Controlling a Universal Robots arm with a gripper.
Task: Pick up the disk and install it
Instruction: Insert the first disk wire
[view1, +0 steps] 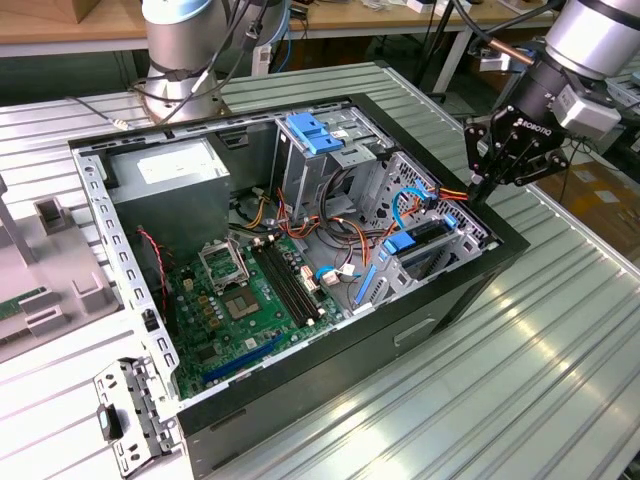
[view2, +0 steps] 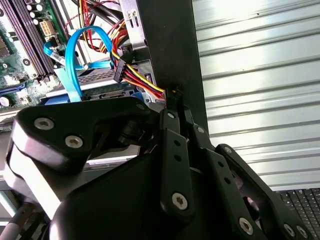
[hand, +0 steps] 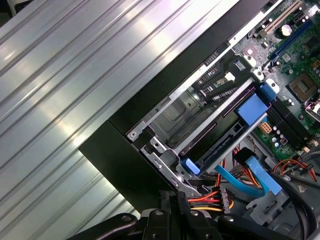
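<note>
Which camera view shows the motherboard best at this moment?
The exterior view: the green motherboard lies almost whole in the open computer case. The second wrist view catches a corner of it beside a blue cable; the first wrist view shows a part of it beyond the drive cage.

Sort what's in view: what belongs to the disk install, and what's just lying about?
Job:
disk, in the drive bay
end effector, at the case edge beside it

Lying about:
power supply box
motherboard
metal bracket on the table
</note>
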